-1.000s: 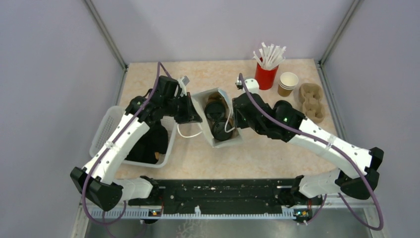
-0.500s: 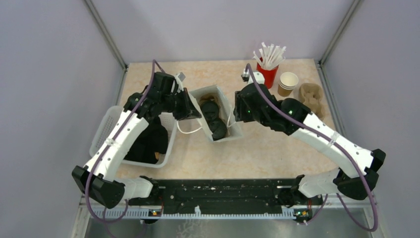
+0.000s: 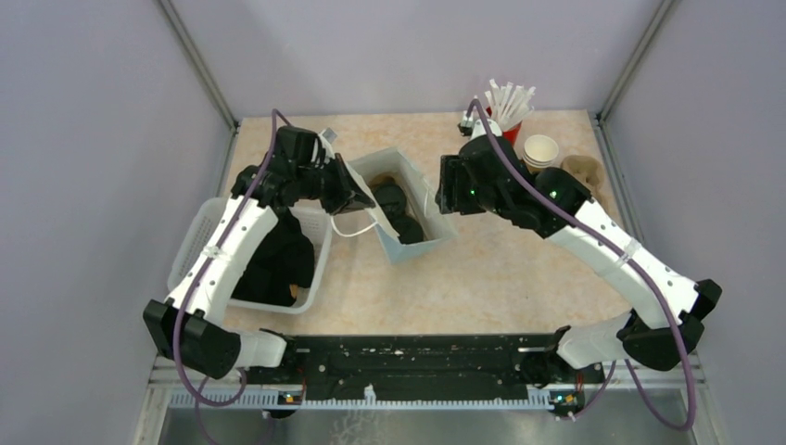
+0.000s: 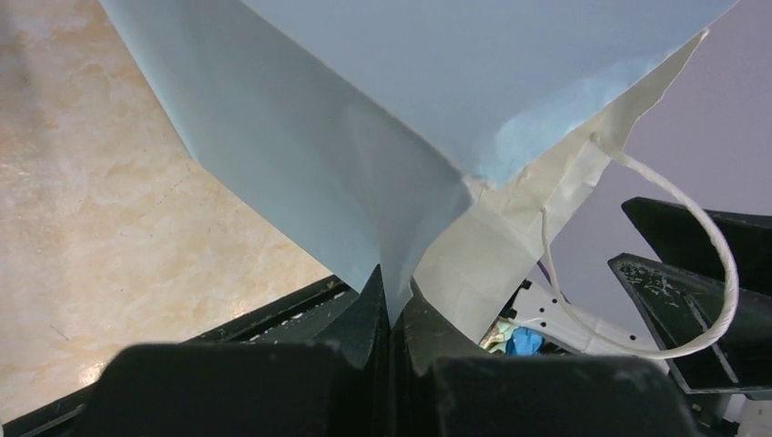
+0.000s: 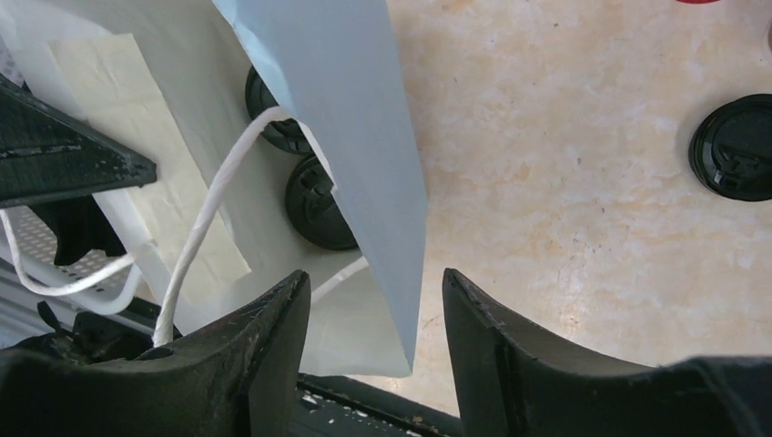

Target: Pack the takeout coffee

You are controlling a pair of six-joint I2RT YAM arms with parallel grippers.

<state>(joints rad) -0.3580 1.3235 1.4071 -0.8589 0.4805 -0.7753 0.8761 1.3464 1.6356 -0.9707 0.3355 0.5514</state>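
At the far left a white basket (image 3: 269,306) sits on the table (image 3: 519,278), holding dark things I cannot make out. Next to it, the left hand (image 4: 393,296) is pinched tight on a crease in the side wall of the pale blue bag (image 3: 408,252) and holds that side up. The bag stands open in the middle of the table. Inside it are the coffee cups (image 3: 408,227), showing as round black lids low between the walls.

The right hand (image 5: 373,278) is at the bag's right rim. Its fingers are spread and the paper wall hangs between them without being squeezed. Further right, the right wrist view shows another black lid (image 5: 737,159) on the table; I cannot tell whether a cup is under it. Beyond stand a red cup (image 3: 508,132) of straws and a stack of empty paper cups (image 3: 540,148).

The packing step looks well along. The next move probably needs the left hand to let go of the bag before the right hand closes again.
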